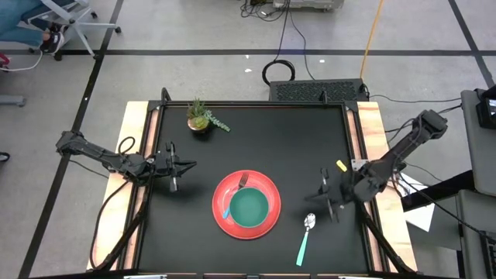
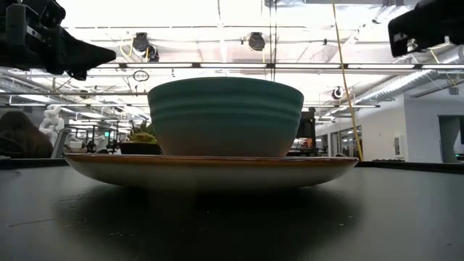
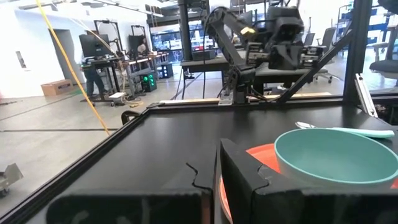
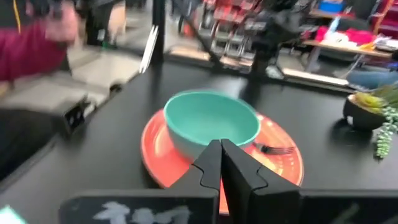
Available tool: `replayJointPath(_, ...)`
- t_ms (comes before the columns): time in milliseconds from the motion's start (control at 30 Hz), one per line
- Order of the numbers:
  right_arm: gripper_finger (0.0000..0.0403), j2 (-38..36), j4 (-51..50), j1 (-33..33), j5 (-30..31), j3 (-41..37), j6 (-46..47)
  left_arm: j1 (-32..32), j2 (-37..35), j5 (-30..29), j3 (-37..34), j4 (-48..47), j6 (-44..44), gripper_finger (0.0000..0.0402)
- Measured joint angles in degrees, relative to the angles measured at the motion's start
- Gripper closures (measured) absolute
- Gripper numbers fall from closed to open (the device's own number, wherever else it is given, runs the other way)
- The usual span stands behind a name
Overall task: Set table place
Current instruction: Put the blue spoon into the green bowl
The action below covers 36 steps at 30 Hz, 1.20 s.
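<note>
1. A round red dinner plate (image 1: 246, 204) sits front and centre on the matte black table (image 1: 256, 139), carrying a teal ceramic bowl (image 1: 249, 207).
2. A metal fork with a light-teal handle (image 1: 233, 198) lies on the plate's left part, seemingly tucked under the bowl, long axis running front to back.
3. The left gripper (image 1: 184, 164), fingers nearly together and empty, hovers nearer the fork.
4. A matching teal-handled spoon (image 1: 305, 237) lies right of the plate, below the closed, empty right gripper (image 1: 324, 194).
5. A small potted green plant (image 1: 201, 118) stands well clear at the back.

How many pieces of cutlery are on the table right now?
2. A metal fork with a light-teal handle lies on the round red plate, beside the teal bowl. A matching spoon lies on the black table, right of the plate.
</note>
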Motion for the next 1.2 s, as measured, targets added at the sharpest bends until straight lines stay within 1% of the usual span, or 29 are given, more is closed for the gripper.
replayJointPath(33,0.0403,0.8,-3.7,0.4,-0.2,1.9,0.0,0.0,0.0,0.0,0.0,0.0,0.0,0.0373)
replayJointPath(133,0.0403,3.1,-14.7,0.4,-4.4,7.2,0.7,0.0,0.0,0.0,0.0,0.0,0.0,0.0373)
replayJointPath(200,0.0403,4.5,-19.1,0.0,-6.5,10.6,2.5,0.0,0.0,0.0,0.0,0.0,-0.1,0.0373)
replayJointPath(400,0.0403,9.1,-23.5,-1.0,-10.9,17.4,-1.4,0.0,0.0,0.0,0.0,0.1,-0.2,0.0373)
replayJointPath(500,0.0403,11.3,-26.2,-1.7,-12.0,18.6,-4.8,0.0,0.0,0.0,0.0,0.2,-0.2,0.0373)
replayJointPath(567,0.0403,12.6,-27.4,-2.5,-13.2,18.9,-4.9,0.0,0.0,0.0,0.0,0.9,-0.5,0.0373)
replayJointPath(633,0.0403,13.9,-29.0,-3.9,-15.9,20.3,-2.3,0.0,0.0,0.0,0.0,1.4,-0.5,0.0373)
replayJointPath(700,0.0403,15.6,-32.7,-5.7,-17.2,22.7,2.6,0.0,0.0,0.0,0.0,1.7,-0.5,0.0373)
replayJointPath(767,0.0403,17.8,-38.9,-7.4,-20.3,25.7,4.7,0.0,0.0,0.0,0.0,2.1,-0.6,0.0373)
replayJointPath(900,0.0403,21.8,-49.1,-8.9,-26.0,31.3,3.7,0.0,0.0,0.0,0.0,2.8,-0.7,0.0373)
replayJointPath(1000,0.0402,24.0,-52.8,-9.1,-27.1,34.5,0.4,0.0,0.0,0.0,0.0,2.8,-0.9,0.0373)
replayJointPath(1100,0.039,25.2,-57.1,-9.1,-27.0,37.0,-1.1,0.0,0.0,0.0,0.0,2.7,-1.6,0.0373)
replayJointPath(1200,0.036,26.1,-58.7,-9.0,-27.6,38.3,-2.2,0.0,0.0,-0.1,0.0,2.5,-2.0,0.0373)
